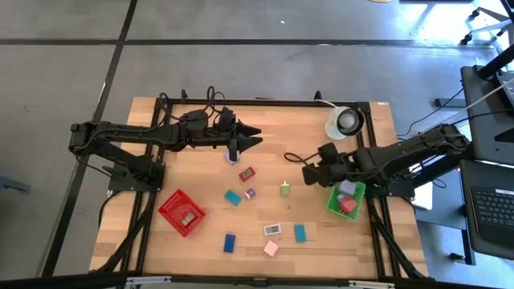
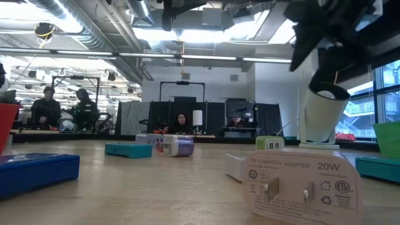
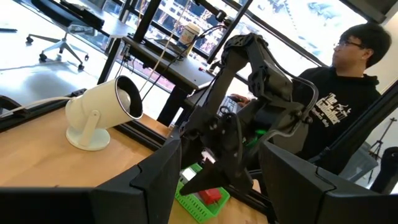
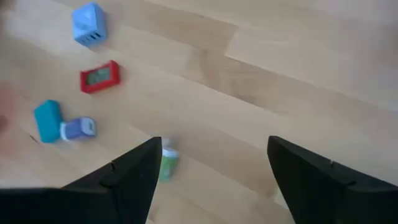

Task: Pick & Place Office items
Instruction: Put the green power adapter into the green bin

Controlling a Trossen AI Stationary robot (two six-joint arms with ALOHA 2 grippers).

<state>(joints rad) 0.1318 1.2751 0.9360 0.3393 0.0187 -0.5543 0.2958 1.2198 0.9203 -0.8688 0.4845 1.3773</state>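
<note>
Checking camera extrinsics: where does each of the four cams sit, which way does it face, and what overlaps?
High: overhead, straight down on the table; both arms show, plus the red basket and green basket.
Low: table height, level into the room; a pink adapter is nearest, dark arm parts hang above.
Left wrist: faces across to the right arm, green basket and a seated person; own fingers frame it.
Right wrist: looks down at the tabletop past its own fingers.
Shared: the red item.
</note>
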